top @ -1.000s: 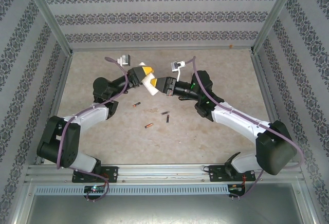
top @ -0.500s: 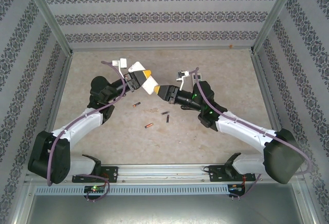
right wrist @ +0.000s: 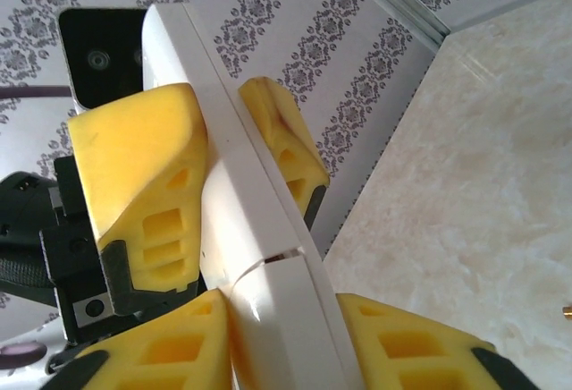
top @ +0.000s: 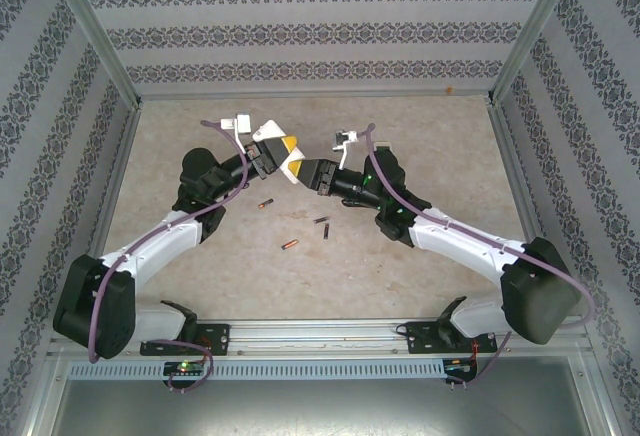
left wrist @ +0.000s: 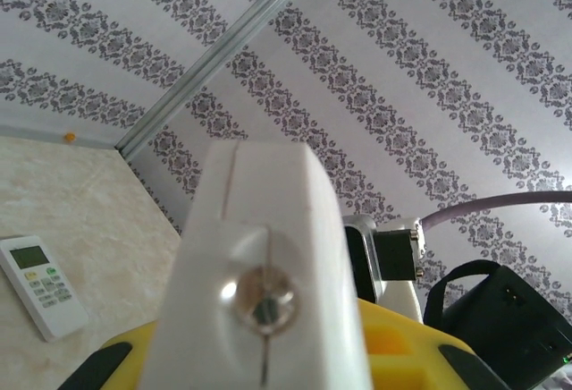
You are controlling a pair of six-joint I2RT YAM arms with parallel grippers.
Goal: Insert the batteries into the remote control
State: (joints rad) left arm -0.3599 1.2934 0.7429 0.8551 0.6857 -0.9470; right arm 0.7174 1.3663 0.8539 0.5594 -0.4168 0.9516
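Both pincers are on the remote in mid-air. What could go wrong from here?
1. The remote hangs above the table between the left pincer and right pincer; an uneven pull could twist it loose.
2. The batteries lie loose on the table; a dropped remote could scatter them.

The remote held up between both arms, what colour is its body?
The remote is white; the right wrist view shows it best.
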